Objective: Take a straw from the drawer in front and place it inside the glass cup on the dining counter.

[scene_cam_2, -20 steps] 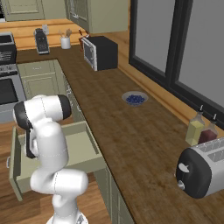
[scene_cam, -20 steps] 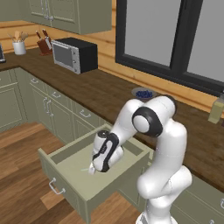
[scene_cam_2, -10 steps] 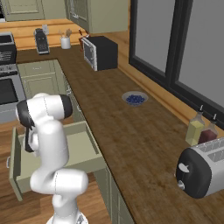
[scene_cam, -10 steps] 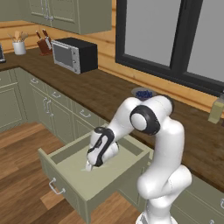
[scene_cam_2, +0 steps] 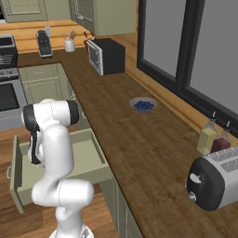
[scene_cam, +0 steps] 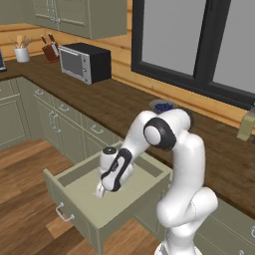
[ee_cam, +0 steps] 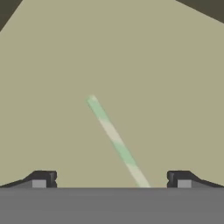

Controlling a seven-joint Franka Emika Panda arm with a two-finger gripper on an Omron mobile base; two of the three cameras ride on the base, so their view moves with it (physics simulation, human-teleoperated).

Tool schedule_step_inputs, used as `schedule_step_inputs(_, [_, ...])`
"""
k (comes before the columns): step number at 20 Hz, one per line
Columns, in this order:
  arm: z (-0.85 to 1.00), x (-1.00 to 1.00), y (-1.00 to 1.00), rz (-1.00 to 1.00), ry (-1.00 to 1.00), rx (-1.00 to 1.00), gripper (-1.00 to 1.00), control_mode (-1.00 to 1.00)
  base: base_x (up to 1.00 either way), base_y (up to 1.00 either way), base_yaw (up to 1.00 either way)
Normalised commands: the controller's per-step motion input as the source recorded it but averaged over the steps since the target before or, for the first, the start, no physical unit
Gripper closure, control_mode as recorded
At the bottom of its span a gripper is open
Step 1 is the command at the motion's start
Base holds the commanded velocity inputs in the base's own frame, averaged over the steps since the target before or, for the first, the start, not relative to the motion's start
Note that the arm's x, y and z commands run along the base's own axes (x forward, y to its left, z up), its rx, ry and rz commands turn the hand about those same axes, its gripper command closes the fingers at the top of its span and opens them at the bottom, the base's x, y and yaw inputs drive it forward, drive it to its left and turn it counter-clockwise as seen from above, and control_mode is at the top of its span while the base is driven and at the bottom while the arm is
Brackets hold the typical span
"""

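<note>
Hand view: gripper [ee_cam: 111,179] lower over straw [ee_cam: 114,139].

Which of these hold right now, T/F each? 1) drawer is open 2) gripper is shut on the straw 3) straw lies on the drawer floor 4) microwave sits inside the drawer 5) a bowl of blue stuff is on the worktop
1) True: the drawer is pulled out.
2) False: the gripper is open, fingers wide apart either side of the straw.
3) True, as far as the hand view shows.
4) False: the microwave stands on the worktop.
5) True: the bowl is there.
</note>
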Motion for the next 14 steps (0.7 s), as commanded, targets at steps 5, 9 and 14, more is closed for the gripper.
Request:
schedule_step_inputs(5, [-0.20, 0.02, 0.22, 0.00, 0.00, -0.04, -1.00, -1.00, 0.00, 0.00, 0.00])
schedule_step_inputs(9, [-0.17, 0.19, 0.11, 0.00, 0.01, -0.02, -1.00, -1.00, 0.00, 0.00, 0.00])
schedule_step_inputs(14, [-0.16, 0.28, 0.01, 0.00, 0.00, -0.01, -1.00, -1.00, 0.00, 0.00, 0.00])
